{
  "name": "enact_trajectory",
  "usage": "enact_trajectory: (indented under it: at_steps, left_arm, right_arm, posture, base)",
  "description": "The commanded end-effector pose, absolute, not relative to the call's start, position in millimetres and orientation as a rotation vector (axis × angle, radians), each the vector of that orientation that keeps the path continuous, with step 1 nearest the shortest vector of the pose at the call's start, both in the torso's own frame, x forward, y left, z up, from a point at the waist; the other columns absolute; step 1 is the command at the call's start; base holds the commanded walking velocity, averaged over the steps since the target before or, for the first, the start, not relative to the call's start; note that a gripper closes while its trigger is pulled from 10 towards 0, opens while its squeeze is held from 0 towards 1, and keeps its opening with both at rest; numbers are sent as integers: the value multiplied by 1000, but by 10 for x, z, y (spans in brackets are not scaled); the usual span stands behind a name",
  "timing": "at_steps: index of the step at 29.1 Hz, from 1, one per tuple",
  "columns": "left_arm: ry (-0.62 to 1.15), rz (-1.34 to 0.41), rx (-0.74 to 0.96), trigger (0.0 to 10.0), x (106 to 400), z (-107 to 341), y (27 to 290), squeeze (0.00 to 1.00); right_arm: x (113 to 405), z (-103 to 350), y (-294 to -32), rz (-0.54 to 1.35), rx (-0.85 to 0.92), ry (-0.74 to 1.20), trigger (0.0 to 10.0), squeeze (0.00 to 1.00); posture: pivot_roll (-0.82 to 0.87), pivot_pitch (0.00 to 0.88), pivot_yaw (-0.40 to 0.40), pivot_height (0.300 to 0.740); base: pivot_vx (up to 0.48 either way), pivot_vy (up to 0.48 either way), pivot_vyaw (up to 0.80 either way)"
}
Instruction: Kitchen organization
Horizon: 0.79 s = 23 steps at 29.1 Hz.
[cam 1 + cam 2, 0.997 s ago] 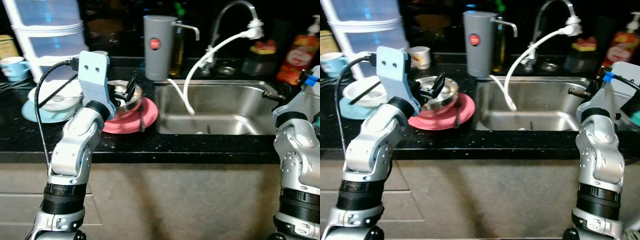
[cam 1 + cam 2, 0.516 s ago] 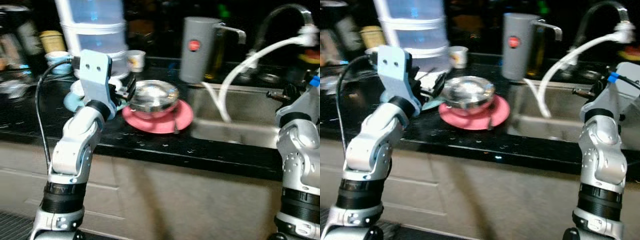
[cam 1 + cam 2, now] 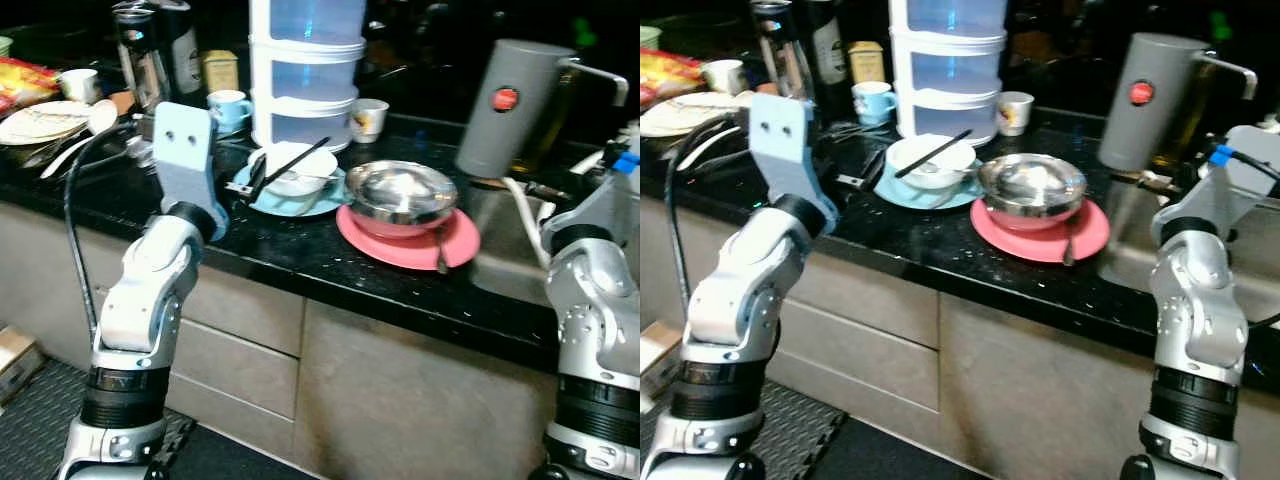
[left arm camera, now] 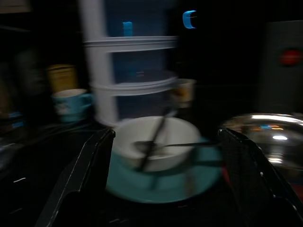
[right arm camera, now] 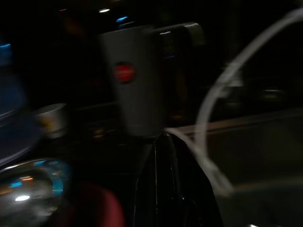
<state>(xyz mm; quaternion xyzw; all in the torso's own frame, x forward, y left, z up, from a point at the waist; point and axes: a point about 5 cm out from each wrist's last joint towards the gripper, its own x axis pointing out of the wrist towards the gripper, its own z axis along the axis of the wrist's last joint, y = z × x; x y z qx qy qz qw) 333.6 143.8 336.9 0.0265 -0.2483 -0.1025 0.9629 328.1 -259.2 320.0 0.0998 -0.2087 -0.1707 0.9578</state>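
Counter edge (image 3: pixel 330 290): black, speckled, running from 9 o'clock down toward 4 o'clock, bare strip along its front. Left gripper (image 4: pixel 165 179): raised over that edge at 10 o'clock, fingers (image 4: pixel 80 175) spread wide, holding nothing, framing the white bowl. White bowl (image 3: pixel 295 168): on a light-blue plate (image 3: pixel 290 200), dark chopsticks (image 3: pixel 292 165) laid across the rim. Steel bowl (image 3: pixel 400 195): shiny, dented-looking, seated on a pink plate (image 3: pixel 405 240), just beside the blue plate toward 3 o'clock; a utensil (image 3: pixel 440 250) lies on the pink plate's right part. Right gripper (image 5: pixel 158 189): at 3 o'clock beside the sink, fingers pressed together, nothing between them, pointing toward the grey jug (image 3: pixel 505 105). Farther back at 12 o'clock: stacked clear containers (image 3: pixel 305 70), blue mug (image 3: pixel 228 105), small cup (image 3: pixel 368 118). The right wrist view gives the white hose (image 5: pixel 222 104).
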Motion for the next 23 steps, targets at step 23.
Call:
enact_trajectory:
  at_steps: [23]
  left_arm:
    - [-429,-163,75,10000,3409,3269,1467,0]
  right_arm:
    - [3261,3187,-2547,-311,193,-418,10000,0]
  posture:
    - [32,161,-45,740]
  base:
    - [0,-61,-243]
